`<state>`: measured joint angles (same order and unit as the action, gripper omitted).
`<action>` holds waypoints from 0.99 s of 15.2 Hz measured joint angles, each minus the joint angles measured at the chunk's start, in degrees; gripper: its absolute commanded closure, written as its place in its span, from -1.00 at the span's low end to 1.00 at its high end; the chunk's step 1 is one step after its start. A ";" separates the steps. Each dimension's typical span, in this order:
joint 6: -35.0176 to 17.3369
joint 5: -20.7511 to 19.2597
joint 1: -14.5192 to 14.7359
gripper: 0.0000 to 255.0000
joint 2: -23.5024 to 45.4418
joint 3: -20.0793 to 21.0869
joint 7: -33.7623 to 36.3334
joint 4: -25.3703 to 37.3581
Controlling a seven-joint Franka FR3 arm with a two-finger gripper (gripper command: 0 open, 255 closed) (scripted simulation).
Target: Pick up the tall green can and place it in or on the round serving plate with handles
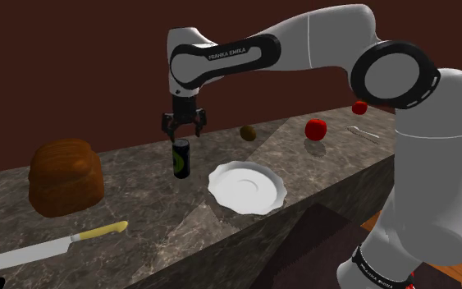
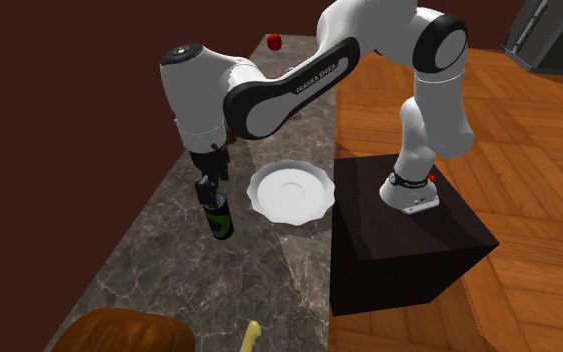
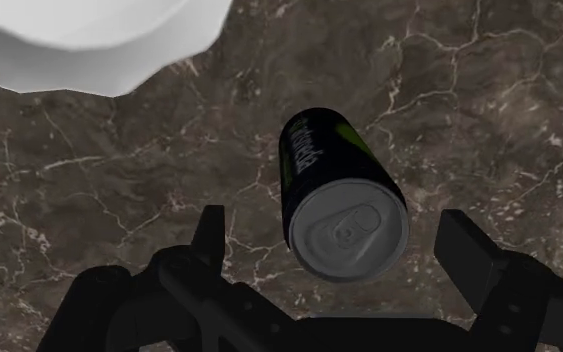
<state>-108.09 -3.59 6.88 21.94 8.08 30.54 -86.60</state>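
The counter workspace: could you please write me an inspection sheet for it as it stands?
Surface: dark veined counter, level.
Job's things: black-and-green can upright, beside the white scalloped plate but apart from it; nothing on the plate.
Clutter: brown loaf, yellow-handled knife, red fruit, smaller red thing, olive-brown lump, pale utensil.
Grippers: tool open just above the can, fingers either side of its top, not touching.
Cables: nothing seen.
Surroundings: dark red wall, wooden floor, black stand.
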 measured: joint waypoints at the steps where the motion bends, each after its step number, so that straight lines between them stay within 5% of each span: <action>1: 0.31 -0.33 0.35 -1.00 1.90 -0.05 0.45 2.27; 15: -4.38 -0.93 0.58 -1.00 5.55 -0.32 0.95 1.33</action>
<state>-112.48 -4.52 7.46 27.49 7.76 31.49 -85.27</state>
